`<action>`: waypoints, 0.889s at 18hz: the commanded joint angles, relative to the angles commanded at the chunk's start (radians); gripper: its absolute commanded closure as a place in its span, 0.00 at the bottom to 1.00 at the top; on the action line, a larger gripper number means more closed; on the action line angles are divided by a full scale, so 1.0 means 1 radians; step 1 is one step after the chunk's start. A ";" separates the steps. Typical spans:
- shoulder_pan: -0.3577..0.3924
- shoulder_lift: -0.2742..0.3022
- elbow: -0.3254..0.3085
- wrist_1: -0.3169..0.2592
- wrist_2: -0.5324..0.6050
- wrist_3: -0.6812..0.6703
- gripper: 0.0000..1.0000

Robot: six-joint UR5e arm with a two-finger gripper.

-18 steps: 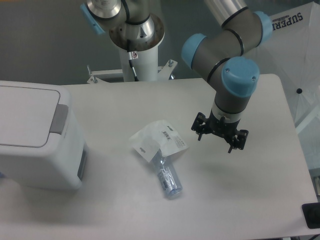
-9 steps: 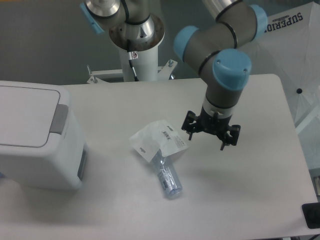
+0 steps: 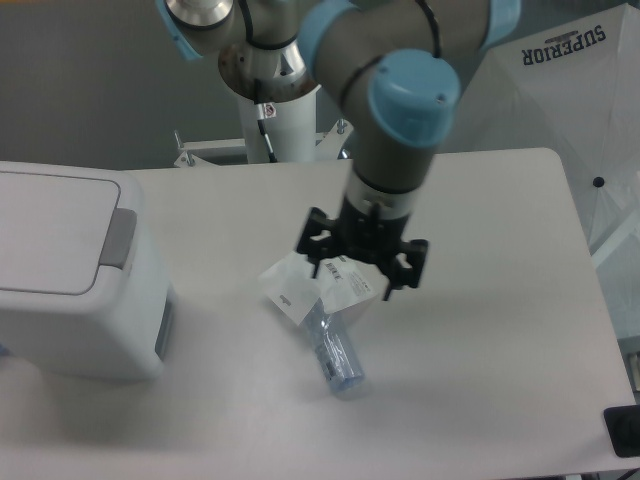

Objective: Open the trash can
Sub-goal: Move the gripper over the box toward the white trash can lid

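Note:
The white boxy trash can (image 3: 70, 270) stands at the left edge of the table. Its flat lid is down and the grey push tab (image 3: 121, 236) sits on the lid's right side. My gripper (image 3: 360, 266) hangs above the middle of the table, over the crumpled plastic bag (image 3: 300, 283). Its fingers stand apart and hold nothing. It is well to the right of the trash can.
A clear plastic bottle (image 3: 334, 355) lies on the table below the bag, pointing down and right. A white mounting post (image 3: 275, 120) stands at the table's back edge. A white umbrella (image 3: 590, 90) sits off the right side.
My gripper has moved left across the table, from the right side to above the plastic bag. The trash can, bag and bottle have not moved.

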 joint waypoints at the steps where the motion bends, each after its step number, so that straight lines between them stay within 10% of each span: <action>1: 0.000 0.012 0.000 0.002 -0.021 -0.005 0.00; 16: -0.104 0.040 -0.015 0.008 -0.068 -0.235 0.00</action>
